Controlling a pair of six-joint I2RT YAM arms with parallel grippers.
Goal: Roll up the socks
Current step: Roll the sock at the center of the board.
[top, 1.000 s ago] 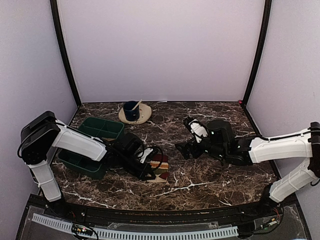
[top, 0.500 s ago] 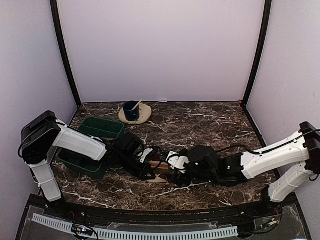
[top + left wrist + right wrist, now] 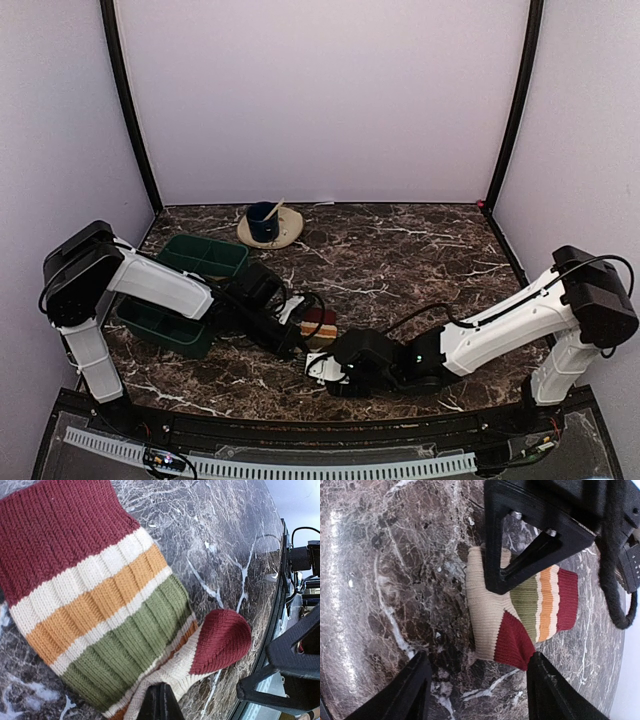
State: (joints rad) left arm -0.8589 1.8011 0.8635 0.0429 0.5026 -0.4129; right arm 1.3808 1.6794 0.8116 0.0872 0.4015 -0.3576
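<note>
Reaching low across the dark marbled bench (image 3: pixel 430 250) from the 3 o'clock side, the right arm places the right hand (image 3: pixel 326 368) just short of the socks (image 3: pixel 320 324). The 2 socks lie folded together near the front edge, left of centre. In the right wrist view the bundle sits at 12 o'clock from that hand, just beyond the fingertips. The jaws stand wide apart and hold nothing. The plain tan part of the socks lies toward 9 o'clock there and the striped part (image 3: pixel 542 597) toward 3 o'clock. The stripes point toward the hand, so the length seems to run across its reach, with a red toe or heel nearest. The left hand (image 3: pixel 160 701) sits at the bundle's 8 o'clock in the overhead view. It is closed tight and appears to pinch the cream edge of the striped socks. Both hands are near, but only the left touches. The left hand's black frame crosses the top of the bundle. The overhead view shows only a small patch, and the number of folded layers cannot be told.
</note>
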